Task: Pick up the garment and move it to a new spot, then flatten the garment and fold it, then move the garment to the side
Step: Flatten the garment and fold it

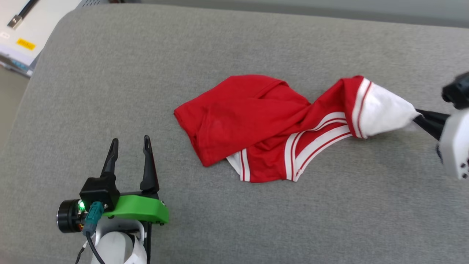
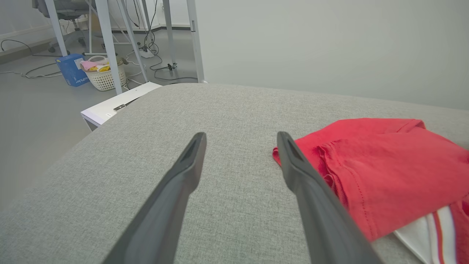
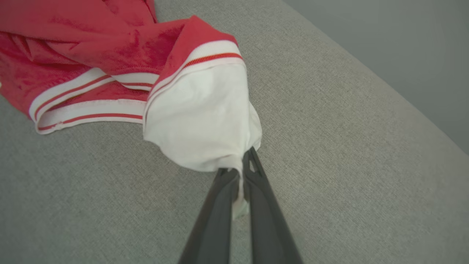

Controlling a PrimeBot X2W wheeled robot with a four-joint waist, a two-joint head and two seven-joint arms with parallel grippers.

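the garment (image 1: 256, 124) lies crumpled at the middle of the grey cushion (image 1: 234, 227). at 3 o'clock the right gripper (image 1: 419, 115) pinches its white sleeve (image 1: 388, 110); at 8 o'clock the left gripper (image 1: 130, 143) stands wide, apart from the cloth.

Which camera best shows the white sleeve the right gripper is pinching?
The right wrist view: the white sleeve sits close up, its tip clamped in the shut right gripper. The head view shows it small, at far right. The left wrist view catches the red jersey body.

Head camera looks down; both low wrist views share the garment (image 1: 256, 121).
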